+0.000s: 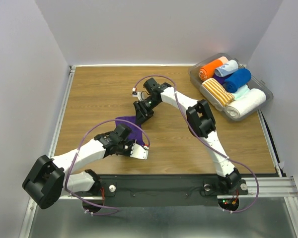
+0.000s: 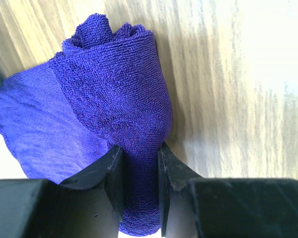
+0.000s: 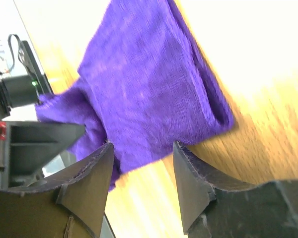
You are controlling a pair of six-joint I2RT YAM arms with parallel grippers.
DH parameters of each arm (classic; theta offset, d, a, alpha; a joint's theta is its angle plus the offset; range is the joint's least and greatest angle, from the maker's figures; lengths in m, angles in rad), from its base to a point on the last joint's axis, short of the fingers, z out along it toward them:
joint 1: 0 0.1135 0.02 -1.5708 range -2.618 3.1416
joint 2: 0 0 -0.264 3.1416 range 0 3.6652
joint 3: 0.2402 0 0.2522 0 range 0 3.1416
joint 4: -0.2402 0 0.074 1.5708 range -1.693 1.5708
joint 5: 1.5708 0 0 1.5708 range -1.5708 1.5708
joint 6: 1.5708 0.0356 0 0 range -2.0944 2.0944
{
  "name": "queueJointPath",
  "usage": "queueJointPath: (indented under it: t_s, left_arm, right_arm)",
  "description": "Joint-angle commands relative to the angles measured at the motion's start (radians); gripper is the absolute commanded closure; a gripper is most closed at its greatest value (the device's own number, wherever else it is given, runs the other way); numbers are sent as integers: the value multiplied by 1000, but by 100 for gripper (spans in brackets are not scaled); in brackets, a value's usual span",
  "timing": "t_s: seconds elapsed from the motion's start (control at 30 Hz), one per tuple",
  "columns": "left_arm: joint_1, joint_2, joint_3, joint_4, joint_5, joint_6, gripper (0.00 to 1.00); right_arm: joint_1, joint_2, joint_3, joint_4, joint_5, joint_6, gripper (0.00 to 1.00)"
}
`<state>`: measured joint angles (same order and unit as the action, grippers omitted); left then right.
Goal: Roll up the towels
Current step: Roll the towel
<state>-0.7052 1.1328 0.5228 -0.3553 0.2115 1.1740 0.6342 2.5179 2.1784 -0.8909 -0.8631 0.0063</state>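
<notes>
A dark purple towel lies on the wooden table, partly rolled. In the left wrist view its rolled end is a fat cylinder, with a flat tail spreading left. My left gripper is shut on the near end of that roll. My right gripper hovers open over the flat tail, its fingers closing on it. From above, the right gripper is at the towel's far end and the left gripper at its near end. A royal blue towel sits rolled in the bin.
A clear plastic bin at the back right holds orange, pale blue, striped and white rolls. White walls close in the table on three sides. The left arm's body shows at the left of the right wrist view.
</notes>
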Motion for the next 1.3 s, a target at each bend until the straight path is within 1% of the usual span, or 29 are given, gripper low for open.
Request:
queueJointPath:
  t_s: [0.0,0.17,0.3,0.33,0.47,0.53,0.63,0.77,0.9,0.97,1.07,1.2,1.27]
  left_arm:
    - [-8,28,9,-129,89,-10,100]
    - [-8,44,22,-117,100,-16,100]
    - [-7,58,37,-114,103,-20,100]
    - [-5,56,45,-116,104,-20,100]
    - [0,62,75,-146,112,-28,100]
    - [10,73,94,-175,132,-31,100]
    - [23,88,134,-223,163,-36,100]
    - [30,111,198,-267,219,-51,100]
    - [38,156,243,-289,270,-92,100]
    - [52,177,255,-295,310,-97,100]
    - [95,222,272,-306,348,-94,100]
    - [162,318,305,-367,393,-57,100]
    - [177,356,324,-386,402,-48,100]
  right_arm:
    - [13,-22,72,96,-36,41,44]
    - [36,-10,63,118,-45,47,48]
    - [48,-16,-8,119,-10,28,51]
    - [48,-18,-53,119,25,20,53]
    - [47,-31,-152,121,177,-29,58]
    - [38,-33,-167,122,242,-35,59]
    - [0,-37,-154,122,297,-38,59]
    - [-30,-41,-97,122,331,-32,59]
    - [-33,-57,-104,121,380,-54,59]
    - [-36,-57,-103,121,378,-55,59]
    - [-39,-65,-100,122,380,-46,58]
    - [-44,-71,-117,122,386,-46,58]
    - [-44,-64,-112,119,389,-46,56]
